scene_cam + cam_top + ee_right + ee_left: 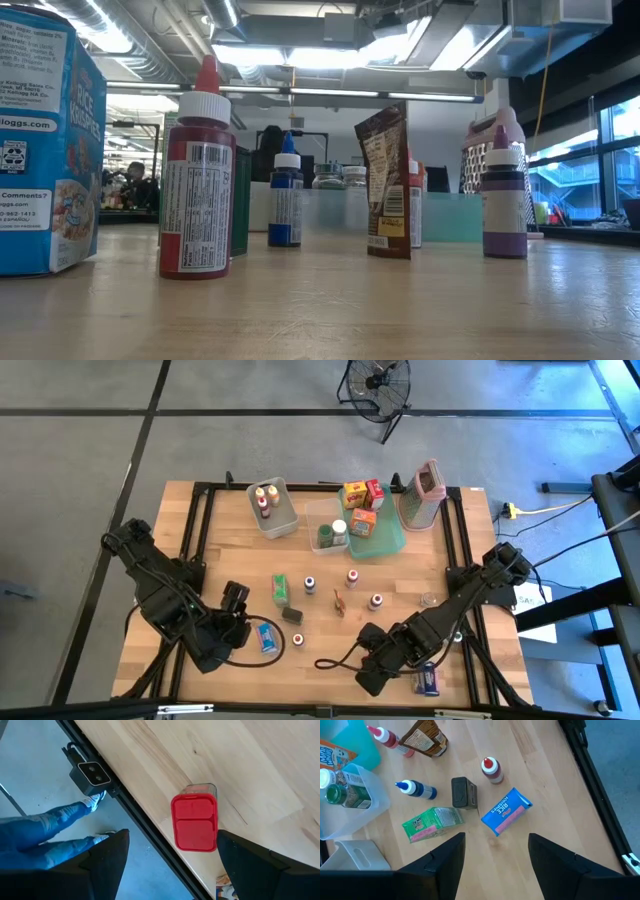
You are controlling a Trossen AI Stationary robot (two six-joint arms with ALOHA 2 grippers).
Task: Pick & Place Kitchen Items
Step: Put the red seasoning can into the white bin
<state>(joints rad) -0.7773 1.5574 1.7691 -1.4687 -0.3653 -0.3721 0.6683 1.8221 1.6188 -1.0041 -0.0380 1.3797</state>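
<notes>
Kitchen items stand scattered on the wooden table (240, 560). My left gripper (496, 865) hangs open above the near left part, over a blue Rice Krispies box (506, 812) that stands upright beside a green box (432, 822) and a small dark box (464, 793). Near the table's front edge my right gripper (172, 870) is open above a clear jar with a red lid (195, 822), which stands upright on the wood between the lines of the two fingers and below them. Neither gripper shows in the low view.
Small bottles (310, 584) (352, 576) (376, 601) and a brown packet (341, 601) stand mid-table. Two clear bins (285, 520) (318, 512), a teal tray (395, 545) and a grey grater (425, 495) line the far side. A person's jeans-clad legs (45, 835) stand beyond the near rail (145, 827).
</notes>
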